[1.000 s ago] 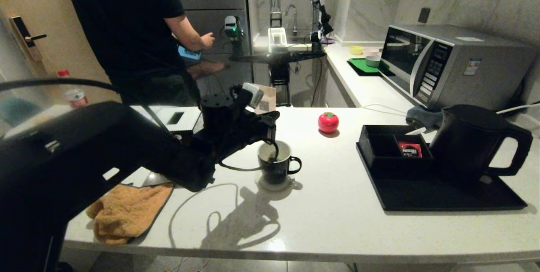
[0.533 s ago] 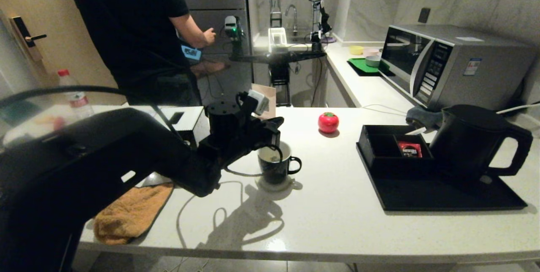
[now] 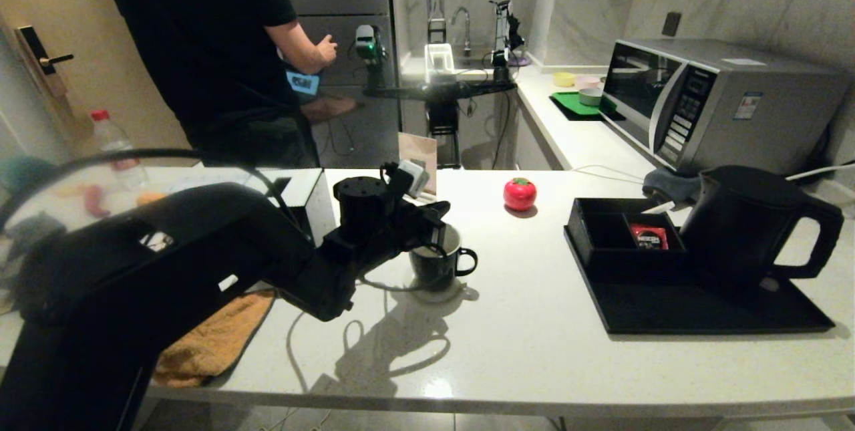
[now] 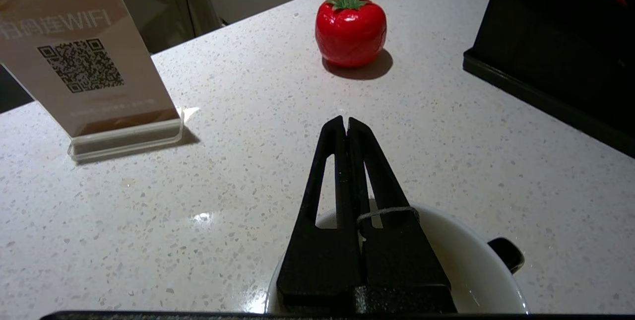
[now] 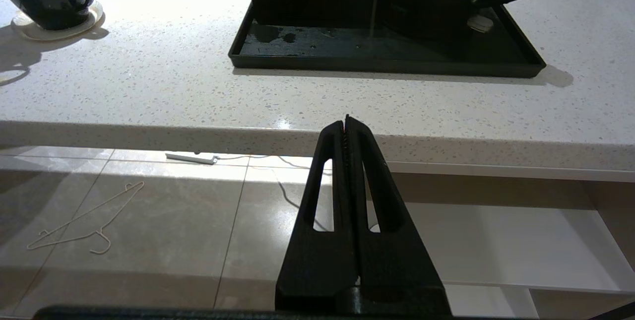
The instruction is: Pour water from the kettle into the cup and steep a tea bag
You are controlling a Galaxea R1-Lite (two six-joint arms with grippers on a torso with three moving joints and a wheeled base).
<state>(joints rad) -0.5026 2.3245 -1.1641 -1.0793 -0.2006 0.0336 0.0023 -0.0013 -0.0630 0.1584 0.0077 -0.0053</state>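
The cup point(image 3: 437, 269), a black mug with a white inside point(image 4: 478, 265), stands on a pale coaster at mid-counter. My left gripper point(image 3: 439, 229) hovers level over its mouth, shut point(image 4: 346, 120), with the tea bag's thin string point(image 4: 389, 211) coming out between the fingers and looping over one of them. The tea bag itself is hidden beneath the fingers, and no water shows. The kettle point(image 3: 751, 224) stands on the black tray point(image 3: 701, 311) at the right, untouched. My right gripper point(image 5: 346, 120) is shut and empty, parked below the counter's front edge.
A red tomato-shaped object point(image 3: 520, 194) and a WiFi QR sign point(image 4: 84, 62) stand behind the cup. A black box holding a red packet point(image 3: 648, 237) sits on the tray. An orange cloth point(image 3: 200, 344) lies front left. A person point(image 3: 200, 50) stands behind the counter.
My left wrist has sunk lower. The fingers that hovered higher above the cup now lie lower over its mouth. The right arm has not moved.
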